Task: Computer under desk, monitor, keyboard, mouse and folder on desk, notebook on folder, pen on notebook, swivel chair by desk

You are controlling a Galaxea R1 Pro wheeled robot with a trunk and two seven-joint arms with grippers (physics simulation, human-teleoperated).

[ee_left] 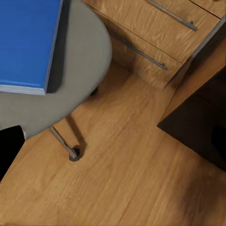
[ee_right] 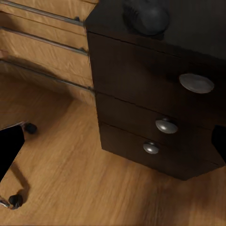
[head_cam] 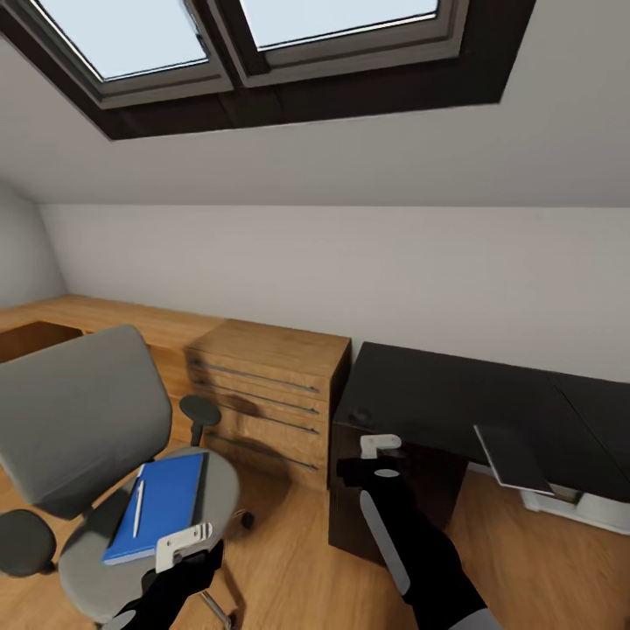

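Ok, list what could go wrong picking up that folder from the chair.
1. The pen lies loose on the folder; tilting it could roll the pen onto the floor.
2. The swivel chair stands on castors; a push from the left pincer might roll it away.
3. The folder overhangs the seat edge and may slide off.

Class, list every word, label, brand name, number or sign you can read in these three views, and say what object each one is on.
None: no readable text appears in any view.
The blue folder, the pen, the desk and its drawer fronts, and the wooden dresser all show plain, unmarked surfaces.
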